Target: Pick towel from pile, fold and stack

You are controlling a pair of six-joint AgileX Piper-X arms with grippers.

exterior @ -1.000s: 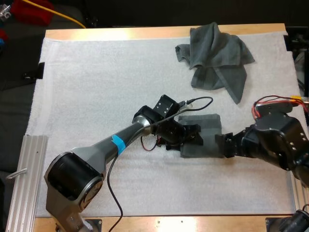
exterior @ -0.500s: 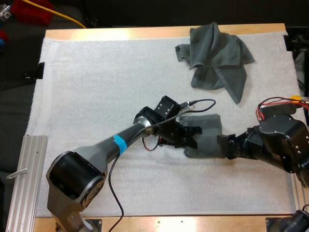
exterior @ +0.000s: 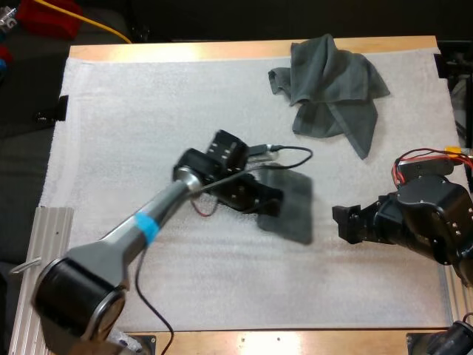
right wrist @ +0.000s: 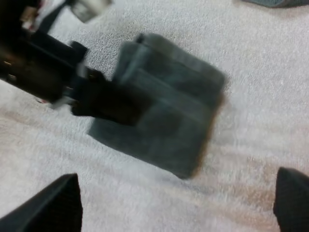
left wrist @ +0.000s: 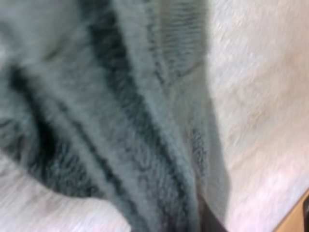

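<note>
While you read the high view, note the left gripper (exterior: 272, 205) near the middle of the white mat (exterior: 133, 111), pinching the left edge of the folded dark grey-green towel (exterior: 292, 211). The right gripper (exterior: 341, 222) sits to the right of that towel, apart from it, with its jaws spread. The crumpled dark grey-green towel (exterior: 332, 81) lies at the mat's far side, well apart from both grippers.

In the left wrist view, the folded dark grey-green towel (left wrist: 120, 111) hangs in close ridges against the white mat (left wrist: 256, 96).

In the right wrist view, the right gripper (right wrist: 171, 200) has its fingers (right wrist: 55, 203) wide apart and touching nothing. Ahead of them, the left gripper (right wrist: 111, 104) clamps the folded dark grey-green towel (right wrist: 178, 111) at its edge.
</note>
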